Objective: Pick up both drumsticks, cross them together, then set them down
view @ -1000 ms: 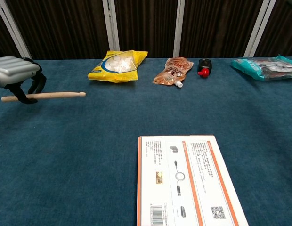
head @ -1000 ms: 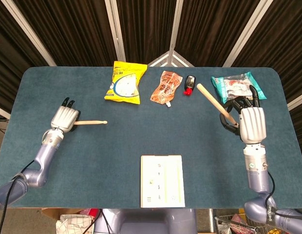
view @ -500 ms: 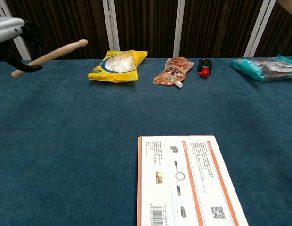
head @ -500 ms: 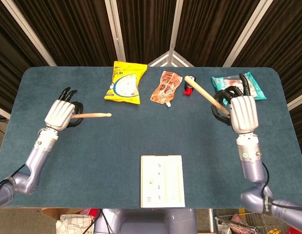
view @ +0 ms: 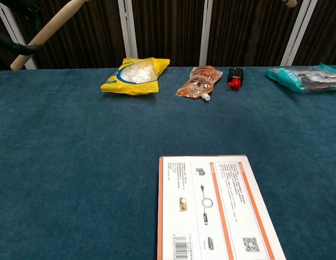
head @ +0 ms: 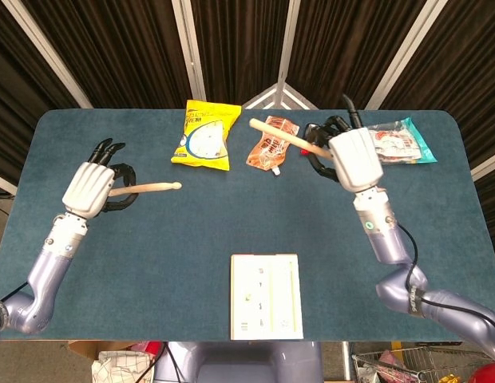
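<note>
**Above the tabletop: sticks up, tips facing, not yet crossed**

Over the tabletop [head: 152,271], left robot hand [head: 89,188] grasps one drumstick [head: 152,187] at frame left — long axis approx. horizontal, tip toward centre. Right robot hand [head: 355,158], upper right of centre, grasps the other drumstick [head: 283,137], its free end slanting up-left over the orange pouch [head: 269,144]. Free ends lie well apart w/ the yellow bag [head: 204,136] between — crossing likely needs both brought inward.

In the chest view the left stick [view: 46,33] runs off the top edge, its tip unseen, and the left hand [view: 16,46] shows only as dark fingers. The right stick [view: 290,2] is a sliver at the top. The white card's [view: 211,208] lower end is cut off.
</note>
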`<act>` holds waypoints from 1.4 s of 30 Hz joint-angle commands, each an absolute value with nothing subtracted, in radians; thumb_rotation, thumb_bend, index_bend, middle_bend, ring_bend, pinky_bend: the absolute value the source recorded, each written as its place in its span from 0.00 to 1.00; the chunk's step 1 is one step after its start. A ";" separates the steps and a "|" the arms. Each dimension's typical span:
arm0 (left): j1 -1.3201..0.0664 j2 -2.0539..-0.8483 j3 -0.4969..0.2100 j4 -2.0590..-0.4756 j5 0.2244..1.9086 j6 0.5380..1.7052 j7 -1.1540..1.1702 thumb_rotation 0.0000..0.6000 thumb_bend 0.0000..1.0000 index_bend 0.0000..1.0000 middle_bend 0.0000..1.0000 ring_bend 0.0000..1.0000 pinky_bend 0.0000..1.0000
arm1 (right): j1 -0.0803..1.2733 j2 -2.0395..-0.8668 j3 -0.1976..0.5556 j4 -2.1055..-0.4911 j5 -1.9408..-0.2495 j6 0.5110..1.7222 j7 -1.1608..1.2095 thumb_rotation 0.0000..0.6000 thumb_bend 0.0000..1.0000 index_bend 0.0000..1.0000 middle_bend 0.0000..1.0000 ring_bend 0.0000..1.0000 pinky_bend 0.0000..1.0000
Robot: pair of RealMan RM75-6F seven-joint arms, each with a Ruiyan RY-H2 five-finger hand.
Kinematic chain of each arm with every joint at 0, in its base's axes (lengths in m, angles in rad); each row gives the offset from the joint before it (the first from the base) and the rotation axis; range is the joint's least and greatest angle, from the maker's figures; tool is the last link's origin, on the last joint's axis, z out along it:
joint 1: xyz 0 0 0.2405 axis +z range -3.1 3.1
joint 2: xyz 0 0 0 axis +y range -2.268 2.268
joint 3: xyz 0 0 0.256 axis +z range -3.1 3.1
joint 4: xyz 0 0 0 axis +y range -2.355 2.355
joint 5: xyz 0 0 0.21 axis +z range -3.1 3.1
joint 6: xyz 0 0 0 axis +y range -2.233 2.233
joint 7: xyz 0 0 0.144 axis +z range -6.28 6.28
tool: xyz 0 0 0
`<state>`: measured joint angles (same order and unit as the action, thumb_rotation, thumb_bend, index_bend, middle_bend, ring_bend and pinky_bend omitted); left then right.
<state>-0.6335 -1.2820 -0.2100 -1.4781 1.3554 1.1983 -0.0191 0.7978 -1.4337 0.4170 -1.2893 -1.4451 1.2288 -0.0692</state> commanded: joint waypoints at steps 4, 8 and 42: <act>-0.645 -1.288 -0.243 -1.558 1.319 1.195 0.006 1.00 0.48 0.64 0.60 0.12 0.03 | 0.845 -1.456 0.419 -1.288 -1.427 1.185 -0.114 1.00 0.49 0.71 0.62 0.38 0.00; -0.659 -1.332 -0.258 -1.580 1.278 1.194 0.069 1.00 0.48 0.64 0.60 0.12 0.03 | 0.864 -1.465 0.426 -1.324 -1.402 1.178 -0.162 1.00 0.49 0.71 0.62 0.38 0.00; -0.837 -1.550 -0.444 -1.807 0.930 1.315 0.554 1.00 0.48 0.65 0.60 0.12 0.03 | 0.897 -1.478 0.407 -1.503 -1.323 1.204 -0.373 1.00 0.49 0.71 0.62 0.38 0.01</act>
